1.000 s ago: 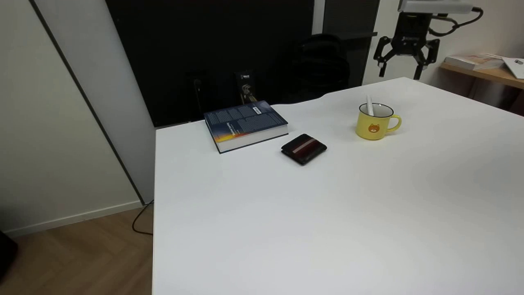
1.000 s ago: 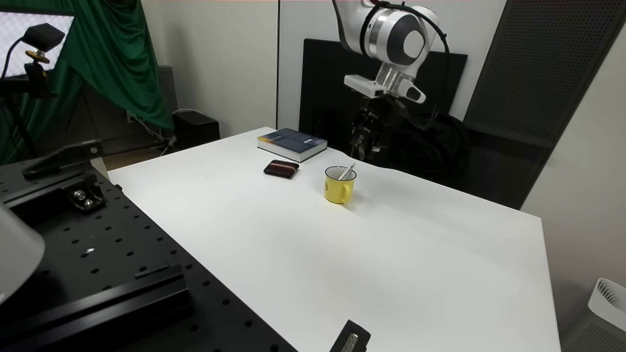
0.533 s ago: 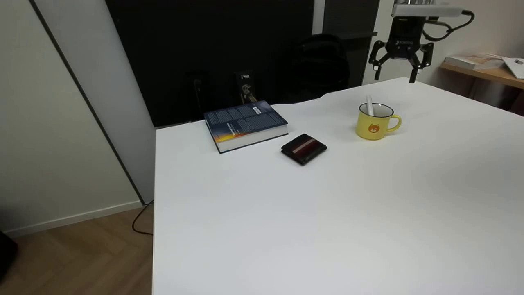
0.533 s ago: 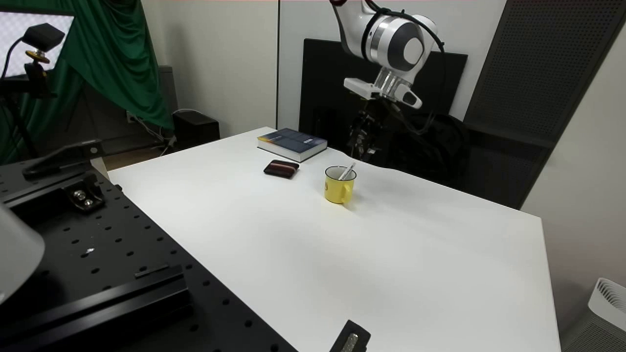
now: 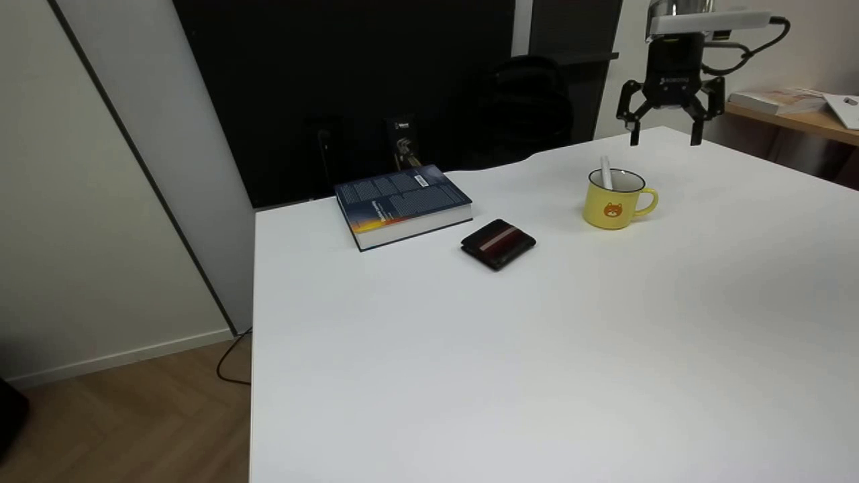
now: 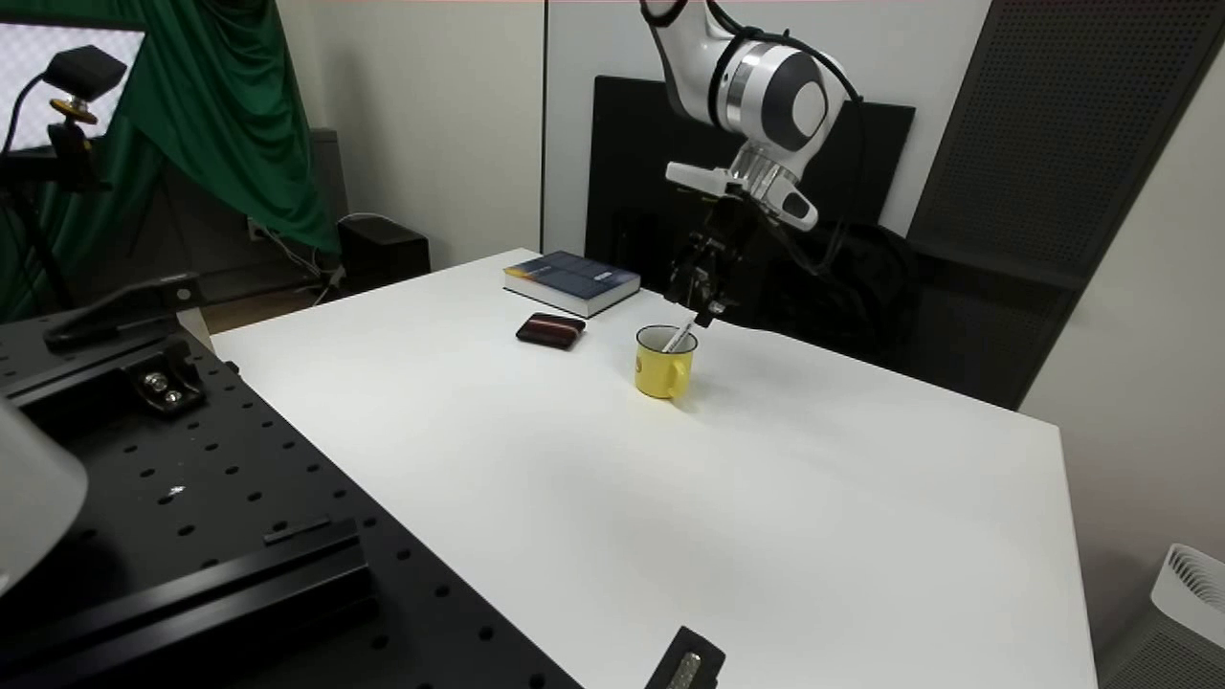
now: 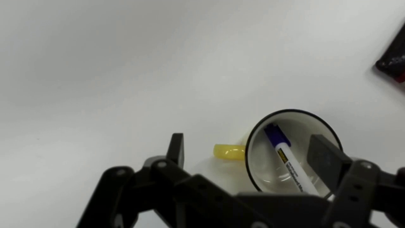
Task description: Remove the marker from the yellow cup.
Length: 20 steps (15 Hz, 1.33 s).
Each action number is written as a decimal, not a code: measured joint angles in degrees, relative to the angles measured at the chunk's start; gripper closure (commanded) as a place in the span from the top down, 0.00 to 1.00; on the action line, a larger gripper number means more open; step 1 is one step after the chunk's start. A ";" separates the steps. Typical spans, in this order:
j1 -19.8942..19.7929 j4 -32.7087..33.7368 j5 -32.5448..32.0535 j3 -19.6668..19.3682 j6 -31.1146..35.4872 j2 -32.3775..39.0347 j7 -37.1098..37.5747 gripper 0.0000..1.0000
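Marker (image 7: 293,165) leaning inside yellow cup (image 5: 611,200) | my jaws spread wide, holding nothing, above desk (image 5: 470,369) near cup | wallet (image 5: 498,244) apart from cup

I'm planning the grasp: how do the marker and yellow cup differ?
The marker is slim and white with a bluish-purple end; the yellow cup is wide, with a handle. The marker leans inside; the cup stands upright. Both are partly pale: the marker's body, the cup's interior.
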 measured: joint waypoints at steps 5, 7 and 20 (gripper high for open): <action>0.20 7.58 -1.69 -0.08 -5.14 4.86 -0.30 1.00; 0.50 10.29 -2.29 -0.08 -5.40 6.58 -1.12 1.00; 2.52 14.10 -4.57 0.09 8.05 10.63 -6.50 1.00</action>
